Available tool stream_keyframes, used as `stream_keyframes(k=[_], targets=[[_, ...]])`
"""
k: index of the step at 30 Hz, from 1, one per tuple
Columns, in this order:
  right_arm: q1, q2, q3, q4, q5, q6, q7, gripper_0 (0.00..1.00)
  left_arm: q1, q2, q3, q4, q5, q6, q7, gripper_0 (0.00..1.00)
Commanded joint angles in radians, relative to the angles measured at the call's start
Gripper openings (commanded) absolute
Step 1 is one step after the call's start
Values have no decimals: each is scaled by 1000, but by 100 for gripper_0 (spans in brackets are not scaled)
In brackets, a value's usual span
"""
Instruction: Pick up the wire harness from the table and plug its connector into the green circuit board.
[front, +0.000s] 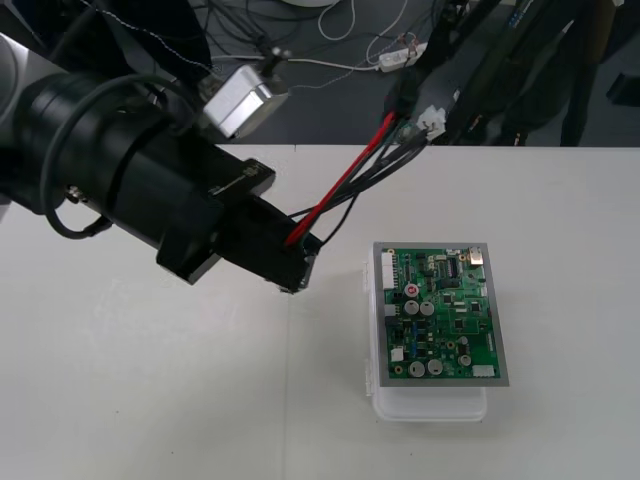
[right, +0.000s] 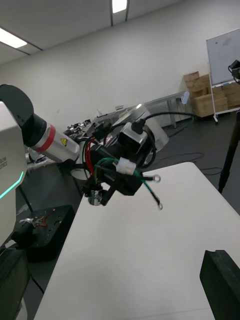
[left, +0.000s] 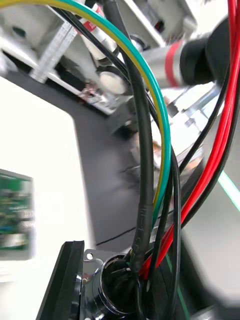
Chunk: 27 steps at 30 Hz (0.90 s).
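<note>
- The wire harness (front: 345, 180) is up off the surface (front: 150, 400), and the left end effector (front: 295, 262) is clamped tight on its round metal socket (left: 111, 287)
- Its long axis runs from that grip slantwise toward the surface's far edge and ends in the small white plug (front: 432, 121), which hangs free, seated in nothing
- The green circuit board (front: 440, 315) on its white base (front: 430, 405) lies just to the right of the left end effector, so the plug points away from the board and likely needs swinging round
- The left arm is the nearer one; the right end effector (right: 221, 282) stands well apart, and it is open
- Count: one harness, one plug, one socket, two ring terminals (right: 156, 177), one board, one base
</note>
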Motion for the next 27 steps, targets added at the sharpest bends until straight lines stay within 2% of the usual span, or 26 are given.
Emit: stream_keyframes(k=[1,6,14,19,22,27], targets=[[-91,-17,12,31,4,-6,-32,100,-25,-82,-60,-27,-11,-32,-20,0],[-142,-15,19,51,-4,-6,-36,100,-23,-131,-89,-27,-11,-32,44,0],[-284,-15,136,209,-44,-6,-26,100,-22,-160,-132,-24,-10,-32,115,0],[-319,-15,217,221,-133,-6,-18,100,1,-163,-165,22,24,-32,113,0],[-318,8,230,203,-139,-6,-3,100,9,-169,-188,65,38,-32,107,0],[-379,88,230,226,-87,-6,17,100,39,-172,-207,97,20,-32,95,0]])
